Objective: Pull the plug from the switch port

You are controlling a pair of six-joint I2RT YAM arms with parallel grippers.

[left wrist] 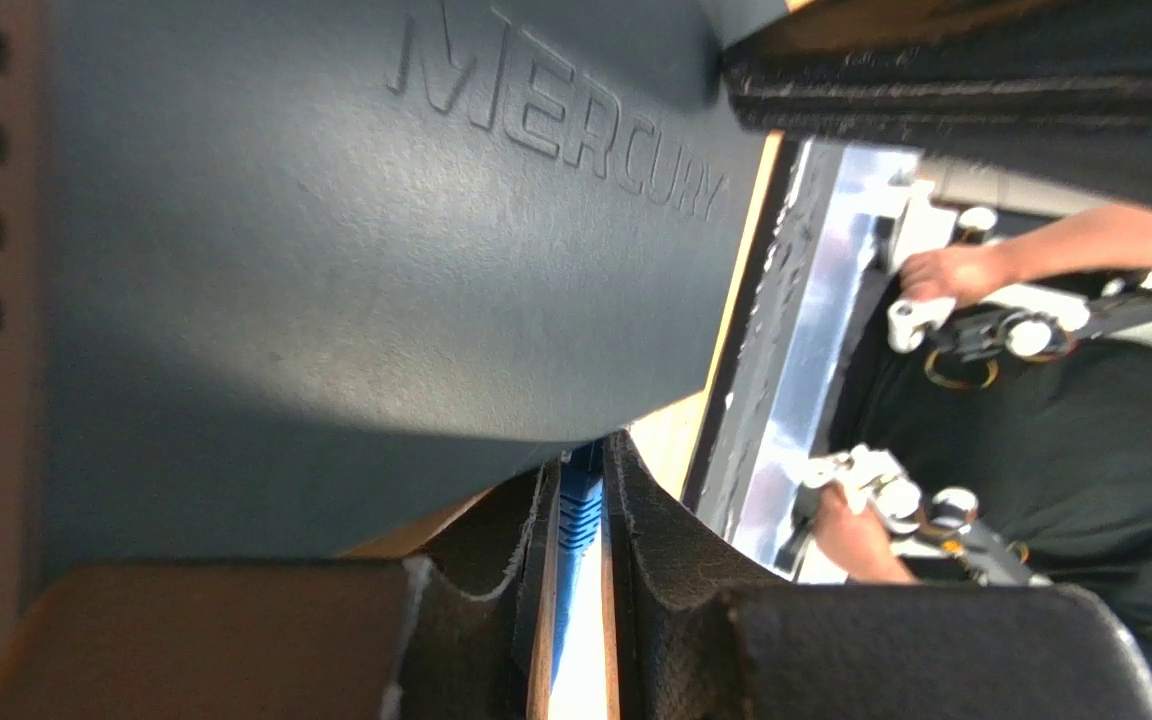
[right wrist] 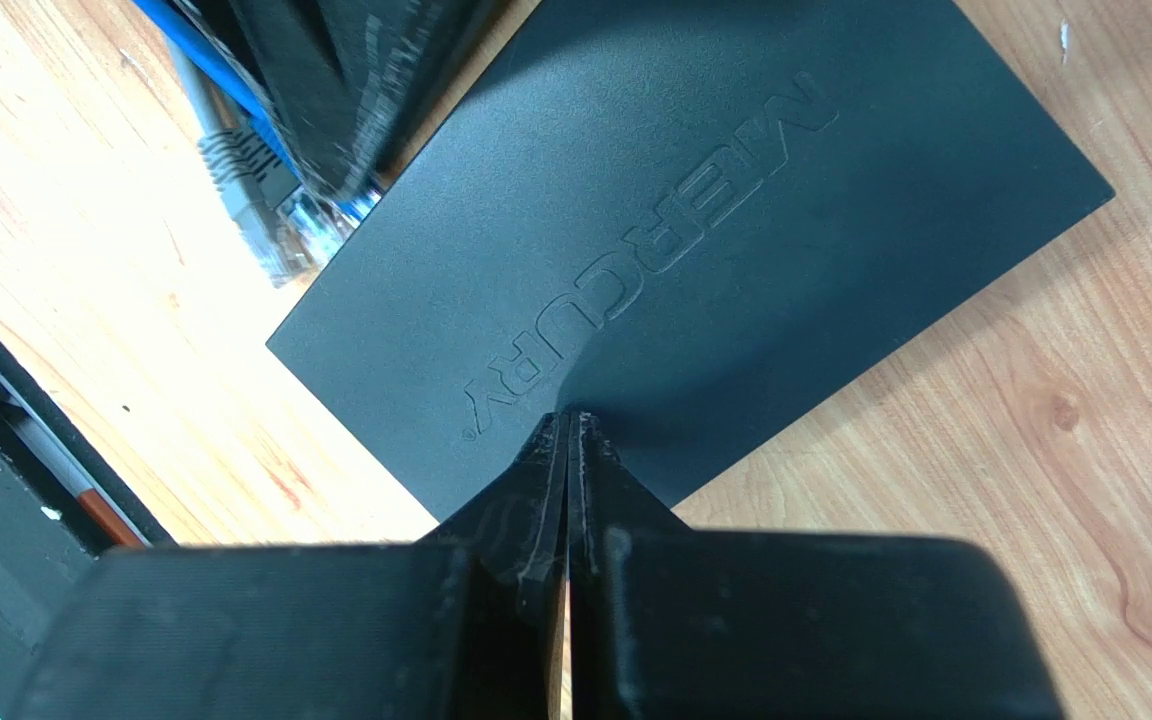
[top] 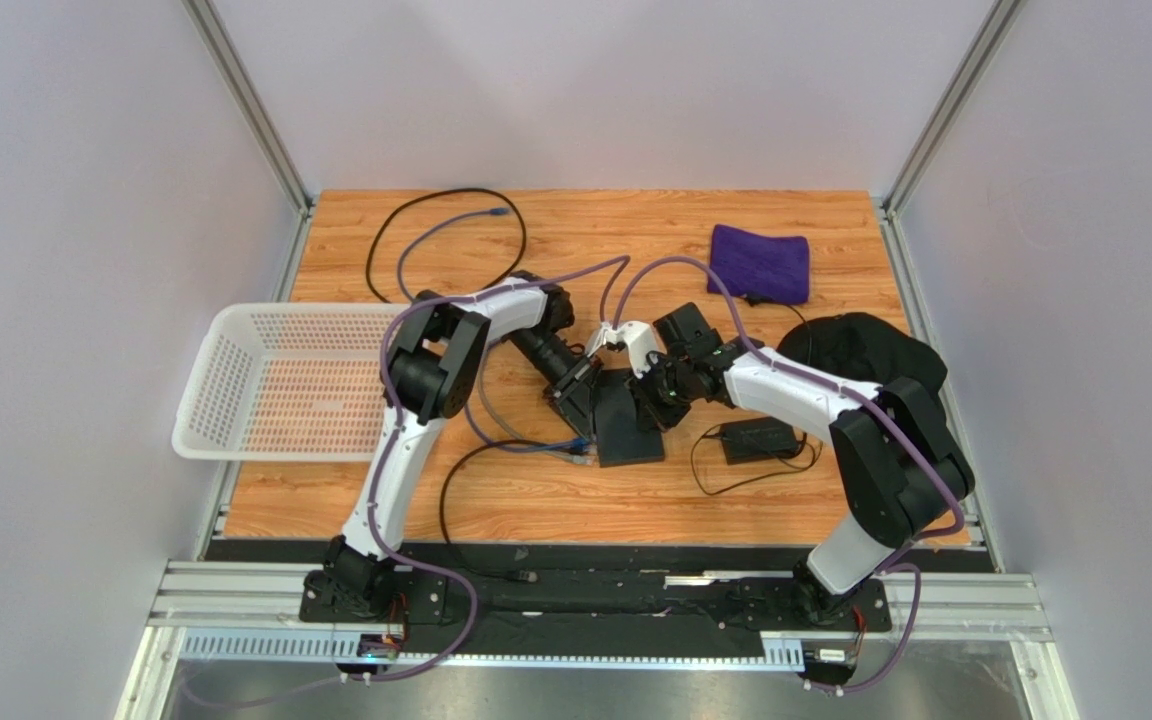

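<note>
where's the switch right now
Top view: the switch lies mid-table, the left gripper at its left edge, the shut right gripper over its top, the power brick to its right.

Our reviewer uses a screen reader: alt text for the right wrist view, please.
Shut right gripper resting on a black switch marked MERCURY, on a wooden table. Upper left, the left gripper holds a blue cable whose plug meets the switch's edge.

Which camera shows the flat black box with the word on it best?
The right wrist view: the switch fills the middle, with nearly its whole top and the raised MERCURY lettering clear. The left wrist view shows only part of its top, very close. The top external view shows it small and dark.
</note>
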